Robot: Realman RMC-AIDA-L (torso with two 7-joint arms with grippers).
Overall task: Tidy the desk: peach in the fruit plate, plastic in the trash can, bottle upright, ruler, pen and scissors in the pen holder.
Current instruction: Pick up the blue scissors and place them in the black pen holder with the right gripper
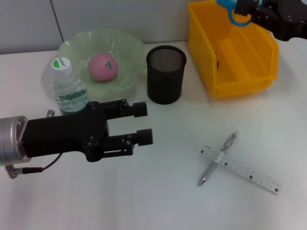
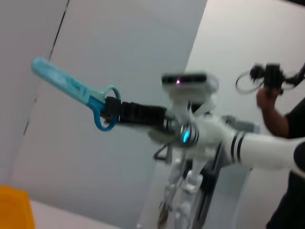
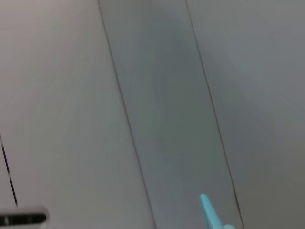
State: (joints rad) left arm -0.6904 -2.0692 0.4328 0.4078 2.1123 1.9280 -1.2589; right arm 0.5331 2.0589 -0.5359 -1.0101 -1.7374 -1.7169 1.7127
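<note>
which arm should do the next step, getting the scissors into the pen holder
Right. The right gripper already holds the blue scissors, raised over the yellow bin, near the pen holder. The left gripper is open and empty, high over the table.

No text can be read. The bottle [image 1: 70, 87], at the far left, has a green logo on its white cap, too small to make out. The ruler [image 1: 241, 169], near right, shows only dark marks.
</note>
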